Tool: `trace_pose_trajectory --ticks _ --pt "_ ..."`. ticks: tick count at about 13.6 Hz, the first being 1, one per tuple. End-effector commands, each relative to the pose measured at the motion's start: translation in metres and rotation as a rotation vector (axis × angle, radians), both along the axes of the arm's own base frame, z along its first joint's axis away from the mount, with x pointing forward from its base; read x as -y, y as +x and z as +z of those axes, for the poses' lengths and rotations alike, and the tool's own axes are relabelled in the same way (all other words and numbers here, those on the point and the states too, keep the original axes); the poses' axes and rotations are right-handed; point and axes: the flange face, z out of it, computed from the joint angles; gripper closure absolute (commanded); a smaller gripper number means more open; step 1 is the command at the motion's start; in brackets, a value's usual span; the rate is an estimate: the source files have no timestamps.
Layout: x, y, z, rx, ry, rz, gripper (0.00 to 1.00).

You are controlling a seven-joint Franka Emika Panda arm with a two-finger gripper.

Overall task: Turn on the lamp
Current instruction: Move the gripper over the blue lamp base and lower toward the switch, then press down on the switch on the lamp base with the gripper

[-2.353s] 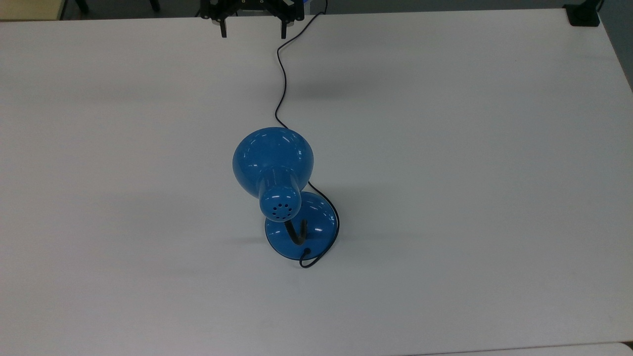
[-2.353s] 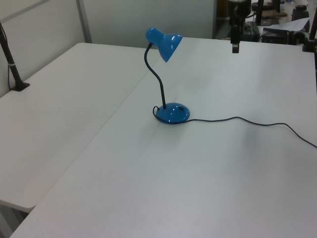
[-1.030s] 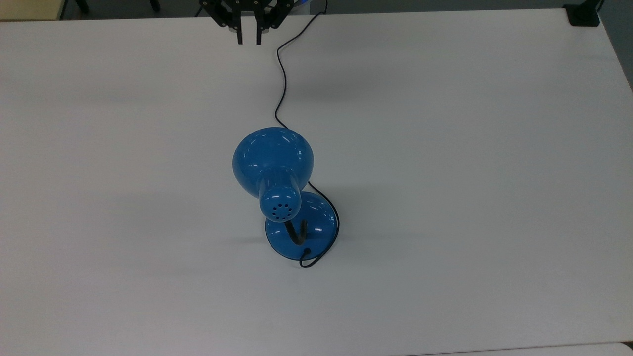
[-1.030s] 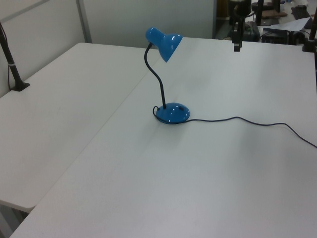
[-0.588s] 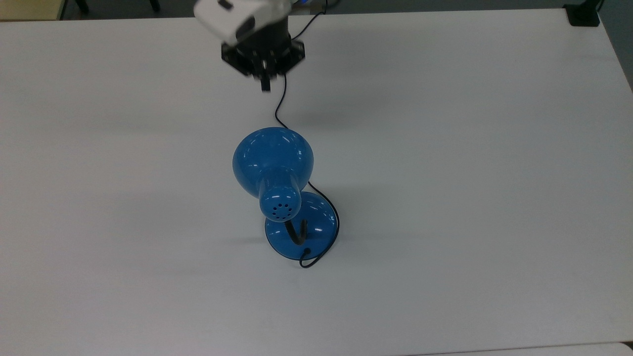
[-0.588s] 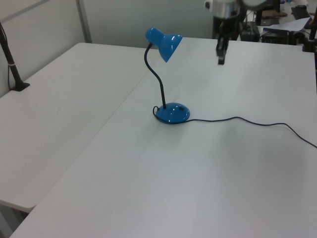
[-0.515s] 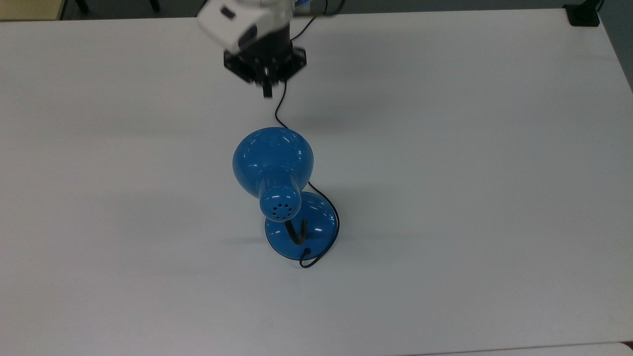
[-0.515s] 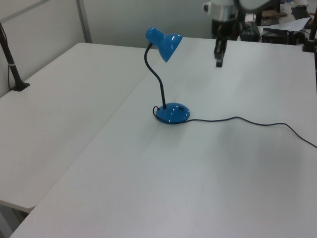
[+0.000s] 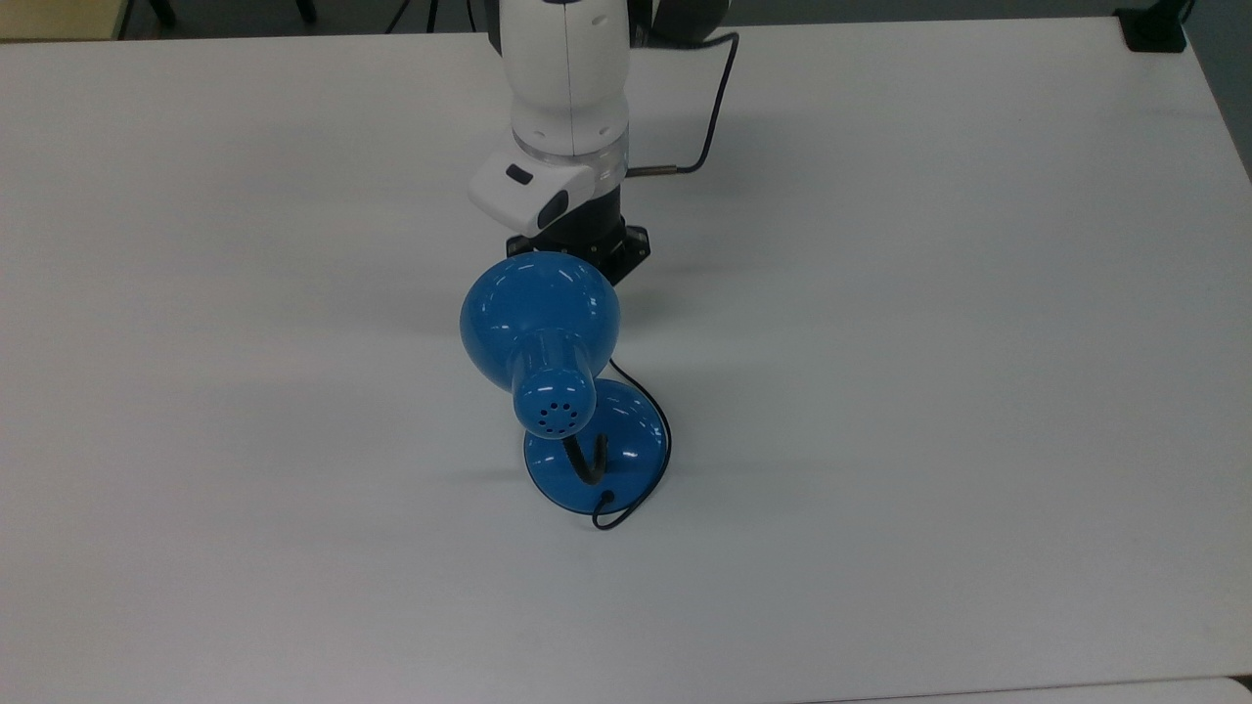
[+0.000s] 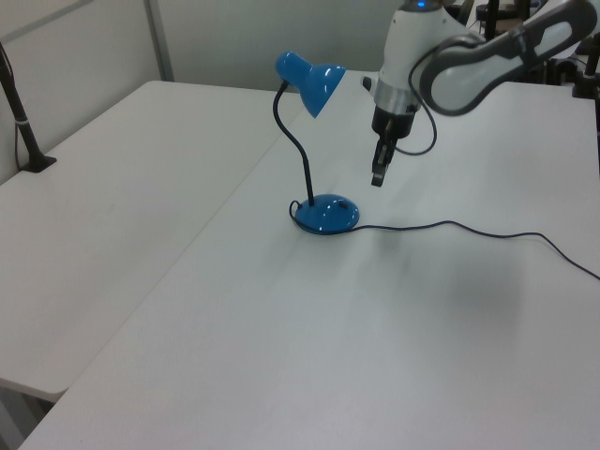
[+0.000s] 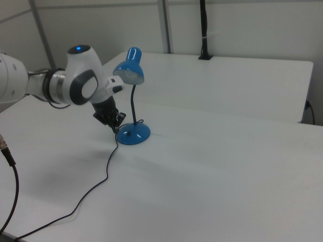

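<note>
Fingers look pressed together, holding nothing, on the gripper [image 10: 377,178], which hangs just above the table [image 10: 394,356] beside the lamp [image 10: 313,141]. The lamp stands near the middle of the table, well away from every edge, with its cord [image 10: 469,230] trailing off toward the left view's right edge. I think the lamp is light, shiny and slippery, with a bendy neck. Don't grab it; press down gently on the round base [image 10: 325,214], where a switch may sit.

Even, bright overhead light; soft faint shadows on the desk [image 9: 880,391]; small glare spots on the lamp [image 9: 540,318] shade
</note>
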Motion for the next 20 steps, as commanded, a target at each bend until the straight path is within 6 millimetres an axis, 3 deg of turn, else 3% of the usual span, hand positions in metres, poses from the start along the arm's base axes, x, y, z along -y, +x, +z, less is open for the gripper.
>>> trace_pose_trajectory --ticks 1,6,20 --pt "-0.007 0.010 -0.029 0.097 0.028 -0.007 1.00" --pt "-0.002 0.026 -0.044 0.236 0.053 0.004 1.00" --pt "-0.001 0.040 -0.074 0.259 0.040 0.043 1.00"
